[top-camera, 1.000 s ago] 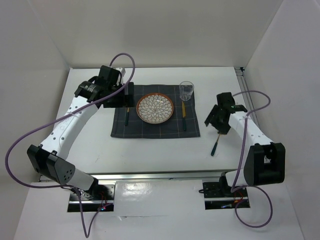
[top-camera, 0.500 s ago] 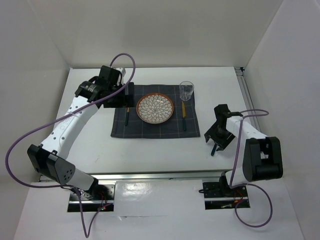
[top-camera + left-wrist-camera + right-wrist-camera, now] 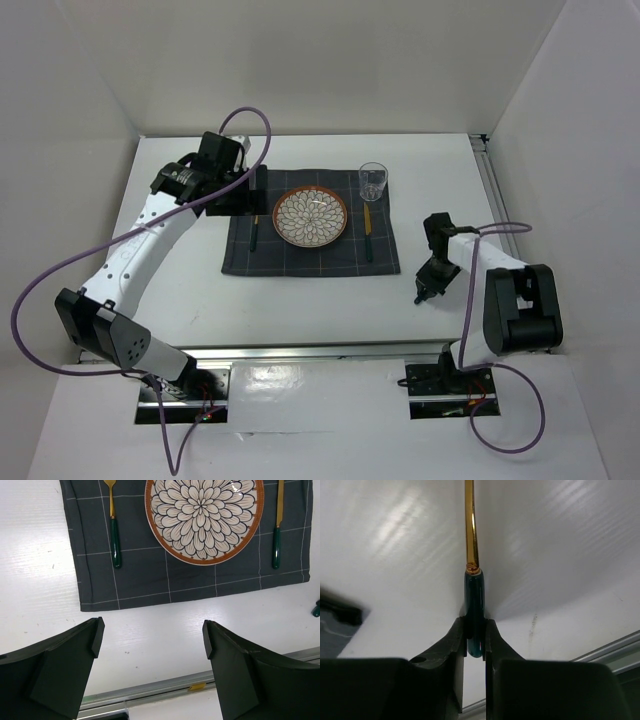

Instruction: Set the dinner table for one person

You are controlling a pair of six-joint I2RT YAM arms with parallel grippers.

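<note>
Right tool (image 3: 475, 630) lowered, clamping utensil (image 3: 474, 592); glass (image 3: 372, 180) contents unclear.

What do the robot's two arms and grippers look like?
Both the left arm and right arm have white links, black joints, and a looping purple cable. The left gripper and right gripper are matte black and wedge-shaped.

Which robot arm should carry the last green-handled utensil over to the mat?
Right. The right hand is shut on the utensil by its green handle, right of the placemat. The left hand is open and empty, at the mat's other side.
</note>
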